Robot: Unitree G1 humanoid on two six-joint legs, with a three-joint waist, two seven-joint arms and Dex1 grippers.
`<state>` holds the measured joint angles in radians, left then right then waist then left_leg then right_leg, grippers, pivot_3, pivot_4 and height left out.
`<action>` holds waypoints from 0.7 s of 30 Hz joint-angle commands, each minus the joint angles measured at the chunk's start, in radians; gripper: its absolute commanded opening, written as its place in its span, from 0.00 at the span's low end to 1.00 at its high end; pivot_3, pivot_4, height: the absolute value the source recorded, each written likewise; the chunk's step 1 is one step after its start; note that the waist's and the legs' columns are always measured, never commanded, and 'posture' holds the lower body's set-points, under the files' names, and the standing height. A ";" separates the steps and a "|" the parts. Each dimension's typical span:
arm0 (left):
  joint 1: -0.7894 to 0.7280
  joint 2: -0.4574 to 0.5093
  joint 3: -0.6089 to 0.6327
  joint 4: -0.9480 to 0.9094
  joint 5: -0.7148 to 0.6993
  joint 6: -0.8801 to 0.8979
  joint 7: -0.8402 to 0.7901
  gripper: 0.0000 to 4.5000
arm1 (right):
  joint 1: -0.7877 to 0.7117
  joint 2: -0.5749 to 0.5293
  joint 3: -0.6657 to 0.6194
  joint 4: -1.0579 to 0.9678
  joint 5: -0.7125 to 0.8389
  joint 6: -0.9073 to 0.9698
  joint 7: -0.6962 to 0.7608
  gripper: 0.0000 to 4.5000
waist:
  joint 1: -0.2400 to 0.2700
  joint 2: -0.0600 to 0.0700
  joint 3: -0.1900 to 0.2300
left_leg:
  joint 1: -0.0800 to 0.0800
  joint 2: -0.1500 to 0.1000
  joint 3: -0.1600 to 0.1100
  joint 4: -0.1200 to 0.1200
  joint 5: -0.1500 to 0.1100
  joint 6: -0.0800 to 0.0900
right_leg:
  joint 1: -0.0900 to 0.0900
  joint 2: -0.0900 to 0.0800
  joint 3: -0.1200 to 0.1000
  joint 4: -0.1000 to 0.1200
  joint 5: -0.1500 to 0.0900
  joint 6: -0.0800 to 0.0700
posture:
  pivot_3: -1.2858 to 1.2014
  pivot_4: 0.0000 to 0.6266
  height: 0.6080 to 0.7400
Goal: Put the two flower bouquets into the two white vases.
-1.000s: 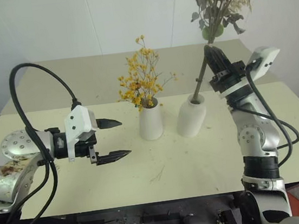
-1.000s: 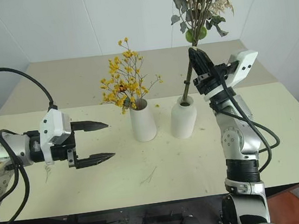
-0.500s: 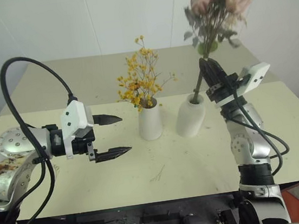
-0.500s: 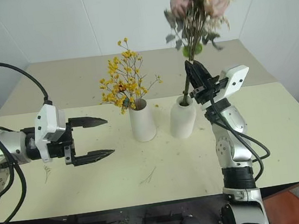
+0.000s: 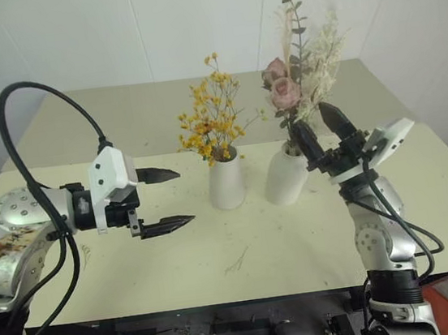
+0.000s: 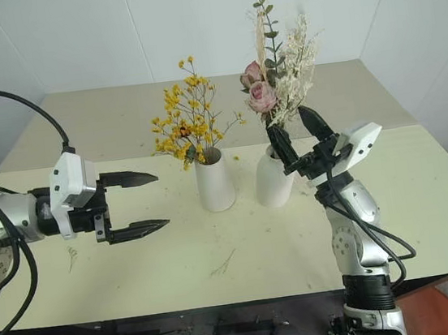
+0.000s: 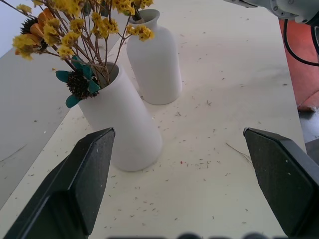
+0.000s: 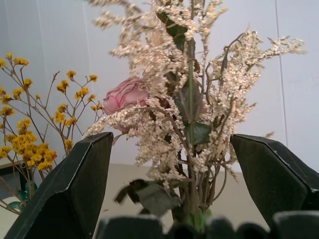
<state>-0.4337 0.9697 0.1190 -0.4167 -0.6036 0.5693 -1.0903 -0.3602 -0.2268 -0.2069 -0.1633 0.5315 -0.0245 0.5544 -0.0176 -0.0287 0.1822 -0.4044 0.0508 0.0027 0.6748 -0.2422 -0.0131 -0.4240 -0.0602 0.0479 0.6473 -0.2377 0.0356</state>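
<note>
Now both bouquets stand in their vases on the bench (image 5: 298,240). The yellow spray (image 5: 209,128) rises from the straight vase (image 5: 226,185), and the pink rose bouquet (image 5: 298,72) sits with its stems down the mouth of the leaning vase (image 5: 286,178) just beside it. My right tool (image 5: 323,132) has its fingers spread wide on either side of the rose stems, just above that vase's mouth, gripping nothing. My left tool (image 5: 167,199) hangs apart, well to the left of the straight vase, fingers wide and empty.

As I judge it, the placing is done and I am at the release. What the next move calls for is care on the way out: I should draw my right tool back and away without brushing the cream sprigs or the stems, since the leaning vase looks easy to nudge. My left tool needs nothing but to stay clear.
</note>
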 commanded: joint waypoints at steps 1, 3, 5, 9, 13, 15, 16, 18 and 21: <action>-0.010 0.015 0.021 0.007 0.013 -0.025 -0.007 1.00 | 0.064 -0.081 -0.040 -0.096 0.042 0.029 0.052 0.99 | 0.004 0.000 0.000 | 0.000 0.000 0.000 0.000 0.000 0.000 | 0.000 0.000 0.000 0.000 0.000 0.000 | 0.52 0.24 1.00; 0.004 0.021 0.031 0.010 0.022 -0.028 -0.011 1.00 | 0.114 -0.162 -0.070 -0.122 0.075 0.055 0.109 0.99 | 0.004 0.000 0.000 | 0.000 0.000 0.000 0.000 0.000 0.000 | 0.000 0.000 0.000 0.000 0.000 0.000 | 0.52 0.24 1.00; 0.021 0.028 0.046 0.011 0.026 -0.030 -0.012 1.00 | 0.154 -0.248 -0.121 -0.133 0.113 0.077 0.166 0.99 | 0.004 0.000 0.000 | 0.000 0.000 0.000 0.000 0.000 0.000 | 0.001 0.000 0.000 0.000 0.000 0.000 | 0.52 0.24 1.00; 0.062 0.046 0.085 0.011 0.031 -0.030 -0.012 1.00 | 0.246 -0.425 -0.225 -0.111 0.197 0.106 0.361 0.99 | 0.003 0.000 0.000 | 0.000 0.000 0.000 0.000 0.000 0.000 | 0.001 0.000 0.000 -0.001 0.000 0.000 | 0.52 0.24 1.00; 0.106 0.061 0.126 0.002 0.029 -0.022 -0.007 1.00 | 0.319 -0.592 -0.289 -0.010 0.189 0.102 0.574 0.99 | 0.000 -0.001 0.000 | 0.002 0.000 0.000 0.000 0.000 0.000 | 0.003 0.000 0.000 -0.001 0.000 0.000 | 0.52 0.24 1.00; 0.125 0.065 0.139 0.003 0.028 -0.025 -0.011 1.00 | 0.329 -0.660 -0.317 0.033 0.204 0.134 0.653 0.99 | 0.000 0.000 0.000 | 0.004 0.000 0.001 0.001 0.000 0.000 | 0.005 0.000 0.001 -0.001 0.000 0.000 | 0.52 0.24 1.00; 0.130 0.066 0.143 0.002 0.028 -0.026 -0.013 1.00 | 0.330 -0.675 -0.323 0.045 0.210 0.141 0.671 0.99 | 0.001 0.000 0.000 | 0.005 0.000 0.002 0.000 0.000 0.000 | 0.005 0.000 0.002 0.000 0.000 0.000 | 0.52 0.24 1.00; 0.153 0.069 0.149 0.006 0.032 -0.031 -0.017 1.00 | 0.333 -0.733 -0.337 0.096 0.194 0.150 0.731 0.99 | 0.001 0.000 0.000 | 0.006 0.000 0.001 0.001 0.000 0.000 | 0.005 0.000 0.002 0.000 0.000 0.000 | 0.52 0.24 1.00; 0.193 0.072 0.175 0.011 0.035 -0.029 -0.012 1.00 | 0.329 -0.804 -0.351 0.177 0.145 0.136 0.781 0.99 | 0.000 0.000 0.000 | 0.005 0.000 0.002 0.001 0.000 0.000 | 0.005 0.000 0.002 0.000 0.000 0.000 | 0.52 0.24 1.00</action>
<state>-0.2491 1.0235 0.2408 -0.3958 -0.5724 0.5533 -1.1041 -0.0236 -0.9986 -0.5104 -0.0142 0.6952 0.1197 1.3097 -0.0172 -0.0291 0.1820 -0.3994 0.0505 0.0042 0.6753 -0.2422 -0.0130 -0.4194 -0.0601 0.0498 0.6469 -0.2378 0.0358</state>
